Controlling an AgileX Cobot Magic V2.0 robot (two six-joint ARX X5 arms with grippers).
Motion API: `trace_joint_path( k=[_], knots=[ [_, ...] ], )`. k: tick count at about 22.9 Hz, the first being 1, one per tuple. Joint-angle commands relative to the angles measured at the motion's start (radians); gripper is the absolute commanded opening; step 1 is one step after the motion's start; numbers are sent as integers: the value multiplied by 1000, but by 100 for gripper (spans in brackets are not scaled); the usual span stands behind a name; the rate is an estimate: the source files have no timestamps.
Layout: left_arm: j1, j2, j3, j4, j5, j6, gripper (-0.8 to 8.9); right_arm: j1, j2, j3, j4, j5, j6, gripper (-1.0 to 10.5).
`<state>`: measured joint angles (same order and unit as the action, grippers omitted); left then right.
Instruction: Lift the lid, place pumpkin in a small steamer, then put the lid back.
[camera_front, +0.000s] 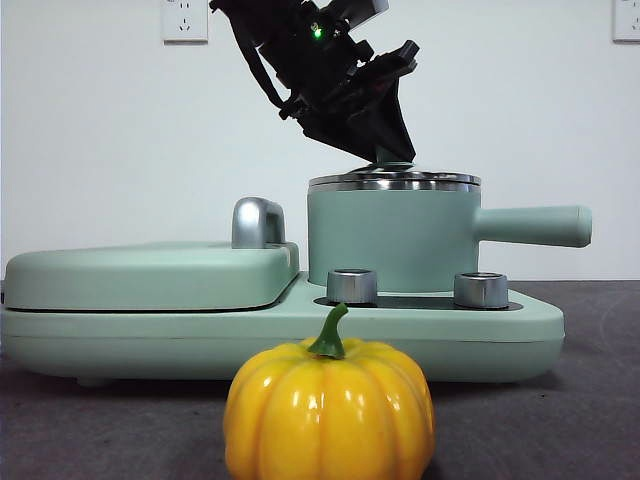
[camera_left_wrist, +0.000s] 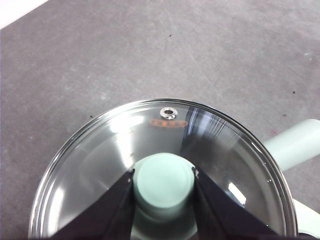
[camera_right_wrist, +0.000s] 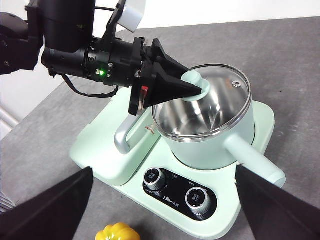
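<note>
The clear glass lid (camera_front: 395, 181) sits on the small mint-green steamer (camera_front: 390, 240), whose long handle points right. My left gripper (camera_front: 390, 150) comes down from above and is shut on the lid's mint-green knob (camera_left_wrist: 163, 185), one jaw on each side. The lid (camera_left_wrist: 125, 145) fills the lower part of the left wrist view. The yellow-orange pumpkin (camera_front: 330, 410) stands on the table in front of the cooker. The right wrist view shows the steamer (camera_right_wrist: 210, 145), the lid (camera_right_wrist: 225, 85), the left gripper (camera_right_wrist: 197, 85) and the pumpkin (camera_right_wrist: 117, 232). My right gripper (camera_right_wrist: 162, 170) is open and empty, above the cooker's front.
The steamer stands on a mint-green cooker base (camera_front: 500, 330) with two steel dials (camera_front: 352, 285). On its left half lies a flat grill cover (camera_front: 150, 275) with a chrome handle (camera_front: 258, 222). The table is dark grey with a white wall behind.
</note>
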<state>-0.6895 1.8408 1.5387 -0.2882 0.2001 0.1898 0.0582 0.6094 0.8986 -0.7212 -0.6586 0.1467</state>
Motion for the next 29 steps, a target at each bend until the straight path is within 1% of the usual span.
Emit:
trace_joint_path(
  k=[1,4,9,14,19,24,29],
  knots=[
    [-6,-13,26,-4,-2,-23,54,2,4,13,9,-3,10,452],
    [-6,-76,26,-22,-2,-24,55,2,4,13,9,-3,10,452],
    [-4,-203,26,-120,-2,-26,55,2,4,13,0,-3,11,452],
    [17,-307,26,-233,-2,-26,54,2,4,13,-64,-3,10,452],
    [64,-337,26,-298,-2,-26,54,12,16,13,-144,5,16,452],
    [116,-337,26,-341,-2,-27,54,75,71,13,-201,10,37,452],
    [159,-338,26,-349,-2,-27,54,188,166,13,-199,78,96,452]
  ],
)
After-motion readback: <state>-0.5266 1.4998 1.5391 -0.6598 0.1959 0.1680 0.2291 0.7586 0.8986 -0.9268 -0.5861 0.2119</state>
